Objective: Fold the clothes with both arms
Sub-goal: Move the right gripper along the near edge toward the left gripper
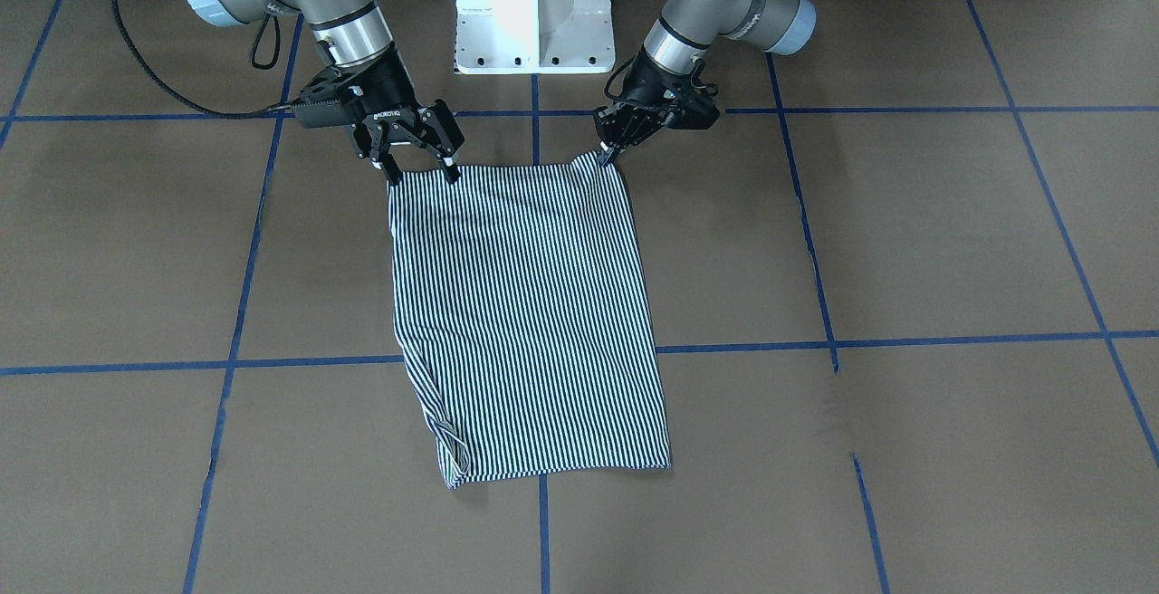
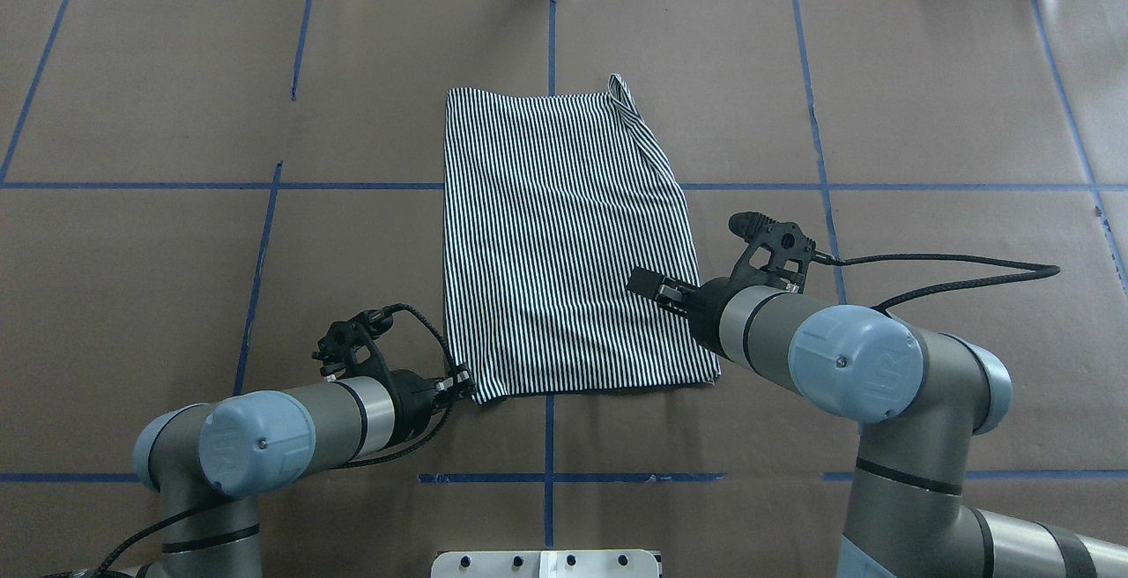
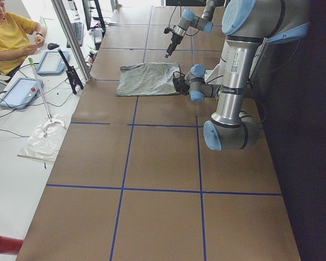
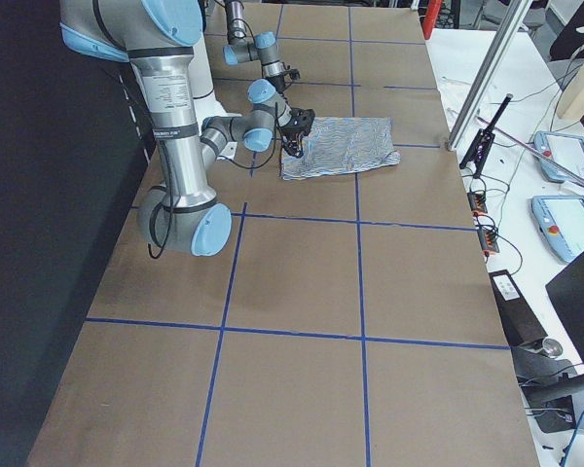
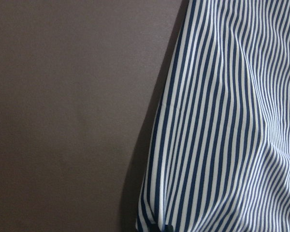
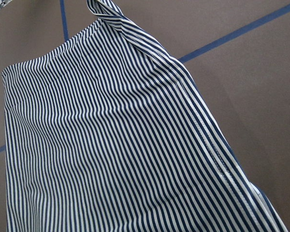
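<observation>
Navy-and-white shirt (image 1: 525, 304), left fingers (image 1: 606, 156) pinching its corner, right fingers (image 1: 394, 171) spread at hem

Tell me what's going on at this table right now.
Clothes folding is under way. A navy-and-white striped shirt lies on the brown table with blue tape lines, already folded into a long rectangle. The left gripper sits low at the shirt corner nearest the robot on its side and appears pinched shut on the fabric. The right gripper is open and raised above the other near corner, holding nothing.
</observation>
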Controlling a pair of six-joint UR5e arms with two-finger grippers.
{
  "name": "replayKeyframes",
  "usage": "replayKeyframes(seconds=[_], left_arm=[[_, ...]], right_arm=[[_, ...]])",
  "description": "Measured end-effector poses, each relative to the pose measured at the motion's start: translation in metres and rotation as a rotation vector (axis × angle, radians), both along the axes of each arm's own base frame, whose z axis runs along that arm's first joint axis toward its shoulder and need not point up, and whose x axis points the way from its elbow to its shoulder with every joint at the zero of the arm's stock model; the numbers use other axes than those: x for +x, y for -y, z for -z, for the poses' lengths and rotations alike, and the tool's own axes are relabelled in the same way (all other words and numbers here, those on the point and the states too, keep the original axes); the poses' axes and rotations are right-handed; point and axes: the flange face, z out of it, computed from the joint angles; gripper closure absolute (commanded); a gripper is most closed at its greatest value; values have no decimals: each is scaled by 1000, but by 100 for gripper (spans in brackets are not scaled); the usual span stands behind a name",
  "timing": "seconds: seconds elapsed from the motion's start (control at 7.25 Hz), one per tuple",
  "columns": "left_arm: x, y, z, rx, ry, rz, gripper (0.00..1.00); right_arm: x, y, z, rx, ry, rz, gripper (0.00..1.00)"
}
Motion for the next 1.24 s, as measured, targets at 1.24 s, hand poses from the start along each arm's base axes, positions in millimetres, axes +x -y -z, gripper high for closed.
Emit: replayKeyframes(seconds=[1.24], left_arm=[[-3, -1, 7, 7, -12, -3, 100]], right_arm=[[-88, -24, 2, -269, -217, -83, 26]])
